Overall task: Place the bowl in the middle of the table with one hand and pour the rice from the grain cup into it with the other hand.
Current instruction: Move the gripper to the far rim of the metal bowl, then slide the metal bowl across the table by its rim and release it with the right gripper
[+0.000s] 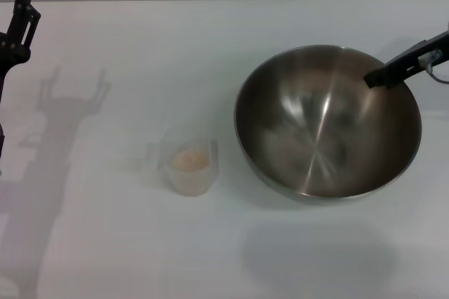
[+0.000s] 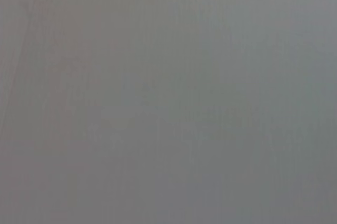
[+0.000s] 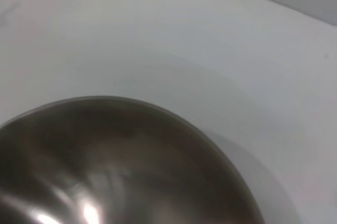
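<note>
- While the right gripper [image 1: 382, 76] sits at the bowl's [image 1: 327, 120] far right rim, one dark finger over the edge, whether it grips cannot be told.
- Left gripper [image 1: 21, 11] hangs at the far left, fingers parted, holding nothing.
- Left of the bowl, apart, stands the grain cup [image 1: 188, 165] with rice [image 1: 189, 160] inside, on the table [image 1: 140, 60].

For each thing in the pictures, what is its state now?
bowl: upright on the table, empty inside.
grain cup: upright, left of the bowl, apart from it.
rice: inside the grain cup.
right gripper: at the bowl's far right rim.
left gripper: at the far left edge, away from everything.
</note>
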Robot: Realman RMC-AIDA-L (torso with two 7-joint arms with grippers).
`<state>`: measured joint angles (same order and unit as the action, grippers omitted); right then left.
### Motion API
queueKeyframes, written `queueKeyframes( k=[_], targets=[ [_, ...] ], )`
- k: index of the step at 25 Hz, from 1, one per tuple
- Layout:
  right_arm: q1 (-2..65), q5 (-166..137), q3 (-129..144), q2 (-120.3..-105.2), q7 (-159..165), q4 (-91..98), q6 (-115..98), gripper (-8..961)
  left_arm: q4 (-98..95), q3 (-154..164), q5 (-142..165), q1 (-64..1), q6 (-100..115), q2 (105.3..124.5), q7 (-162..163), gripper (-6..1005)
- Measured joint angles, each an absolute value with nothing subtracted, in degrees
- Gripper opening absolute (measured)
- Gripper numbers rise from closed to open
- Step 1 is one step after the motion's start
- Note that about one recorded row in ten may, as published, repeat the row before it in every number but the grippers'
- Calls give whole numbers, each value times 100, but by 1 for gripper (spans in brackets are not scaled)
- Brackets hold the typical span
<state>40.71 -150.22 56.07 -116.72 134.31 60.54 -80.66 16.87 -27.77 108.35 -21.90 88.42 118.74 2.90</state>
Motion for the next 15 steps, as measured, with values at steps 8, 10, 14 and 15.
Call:
queueKeyframes(
  k=[8, 10, 14, 15],
  targets=[
    [4079, -14883, 5555, -11701, 13421, 6184, -7688, 1, 1687, -2784, 10837, -2207, 8841, 11874, 290, 799],
    [4064, -14778, 5564, -11714, 13419, 6243, -7614, 3, 1687, -2786, 10836, -2209, 8841, 11874, 290, 799],
    [4037, -14523, 5606, -11748, 13373, 6299, -7436, 6, 1687, -2786, 10837, -2226, 8842, 11874, 290, 798],
    [4037, -14523, 5606, -11748, 13373, 6299, -7436, 7, 1687, -2786, 10837, -2226, 8842, 11874, 290, 797]
  ],
)
